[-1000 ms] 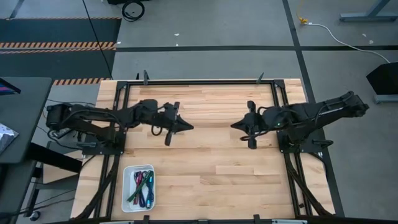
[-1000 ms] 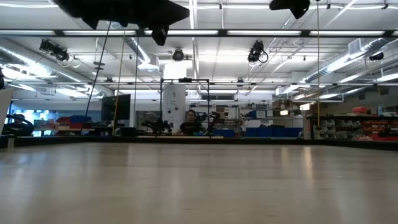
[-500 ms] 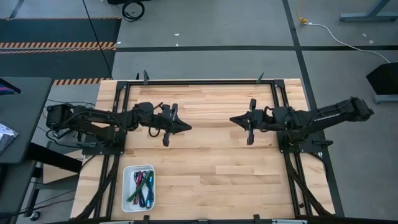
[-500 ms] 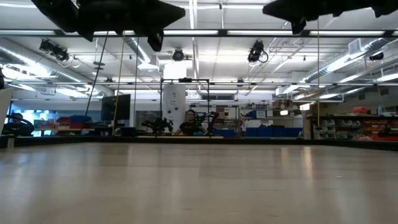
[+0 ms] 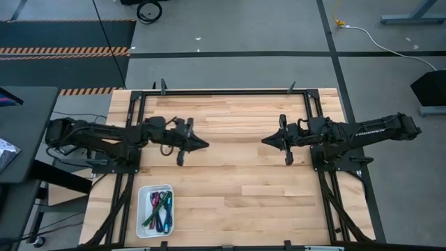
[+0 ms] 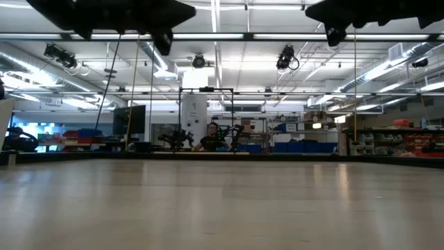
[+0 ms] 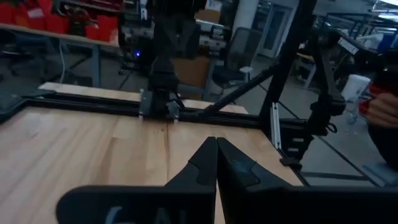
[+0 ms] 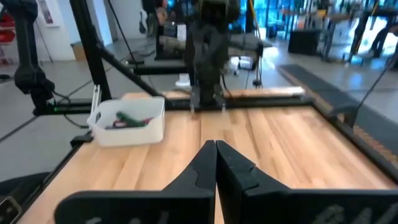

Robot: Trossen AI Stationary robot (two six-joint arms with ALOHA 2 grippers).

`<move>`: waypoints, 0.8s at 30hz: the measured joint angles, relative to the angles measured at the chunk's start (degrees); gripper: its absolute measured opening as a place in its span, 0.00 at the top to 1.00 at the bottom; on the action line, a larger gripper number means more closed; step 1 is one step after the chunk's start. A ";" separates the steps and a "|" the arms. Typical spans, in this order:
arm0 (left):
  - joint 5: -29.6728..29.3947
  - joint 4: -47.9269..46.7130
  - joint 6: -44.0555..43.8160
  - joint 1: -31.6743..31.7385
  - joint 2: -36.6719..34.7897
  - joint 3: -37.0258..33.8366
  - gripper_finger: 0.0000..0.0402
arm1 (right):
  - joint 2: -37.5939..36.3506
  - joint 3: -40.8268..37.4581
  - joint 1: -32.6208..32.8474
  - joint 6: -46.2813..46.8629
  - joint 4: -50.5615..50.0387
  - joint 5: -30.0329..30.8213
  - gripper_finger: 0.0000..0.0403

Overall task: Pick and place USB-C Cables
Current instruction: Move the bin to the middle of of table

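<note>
The USB-C cables (image 5: pixel 159 208) lie as a bunch of green, purple, magenta and teal strips inside the white tray (image 5: pixel 141 189) at the table's near left. In the right wrist view the tray (image 8: pixel 155 132) shows green and reddish cables (image 8: pixel 127 117) above its rim. My left gripper (image 5: pixel 205 145) hovers over the middle of the table, left of centre, pointing right, with its fingers shut (image 7: pixel 216 152) on nothing. My right gripper (image 5: pixel 264 141) hovers opposite it, right of centre, pointing left, also shut (image 8: pixel 216 152) and empty. Both hang well above the tabletop in the low view.
A black frame (image 5: pixel 223 90) runs along the table's far edge and down both sides past the arm bases. Bare wood (image 5: pixel 237 188) lies between the grippers and right of the tray. A person (image 6: pixel 211 141) sits in the room far behind the table.
My left gripper has drawn back a little toward the table's left edge, staying shut. My right arm has stretched out more level and come lower in the low view, its gripper swinging slightly toward the far edge and back. The tray and cables have not moved.
</note>
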 joint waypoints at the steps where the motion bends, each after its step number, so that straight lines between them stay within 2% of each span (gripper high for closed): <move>1: -0.48 -0.44 0.01 0.21 -1.74 -1.01 0.98 | -0.63 -0.03 0.00 0.65 -1.70 0.00 0.98; 7: -3.25 0.63 0.08 3.20 -13.09 -9.44 0.98 | -4.44 -0.04 0.00 1.97 -5.85 -0.02 0.98; 12: -3.76 0.73 -0.26 6.90 -20.26 -16.23 0.98 | -7.58 -3.61 -0.01 1.75 -3.53 0.43 0.98; 17: -3.52 1.06 -2.20 8.84 -23.63 -19.28 0.98 | -10.76 -9.89 -1.16 1.09 1.72 3.78 0.98; 24: -1.69 -1.18 -2.98 7.80 -24.61 -19.66 0.98 | -14.51 -11.40 -3.34 1.06 1.66 1.14 0.98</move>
